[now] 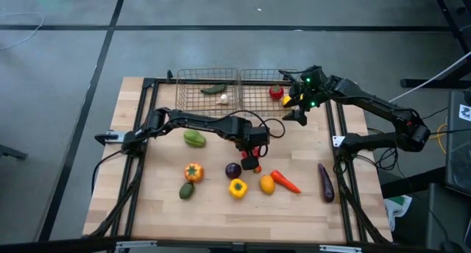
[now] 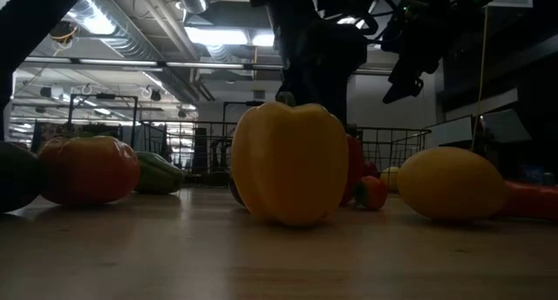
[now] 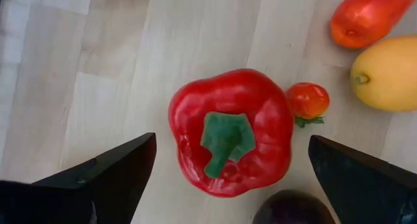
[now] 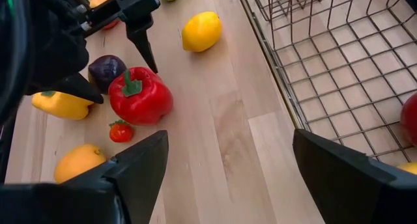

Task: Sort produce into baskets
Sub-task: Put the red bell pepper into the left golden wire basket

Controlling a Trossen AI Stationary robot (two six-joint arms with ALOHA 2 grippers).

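Note:
A red pepper [image 3: 229,131] stands on the table, stem up, at mid-table [image 1: 251,163]. My left gripper [image 3: 232,139] hangs open above it, one finger on either side and apart from it; it also shows in the high view [image 1: 252,150]. My right gripper [image 4: 230,136] is open and empty above the table by the near edge of the right basket [image 1: 259,98]. That basket holds a red tomato [image 1: 276,93] and a yellow piece [image 1: 287,101]. The left basket [image 1: 193,98] holds a cucumber [image 1: 214,89] and a garlic [image 1: 223,98].
Beside the red pepper lie a small red tomato [image 3: 307,100], a purple onion [image 1: 233,170], a yellow pepper [image 1: 237,187], a yellow-orange fruit [image 1: 266,184] and a carrot [image 1: 285,181]. An eggplant [image 1: 325,182] lies at the right; a green piece [image 1: 195,139], an orange-red piece [image 1: 193,171] and an avocado [image 1: 186,190] lie at the left.

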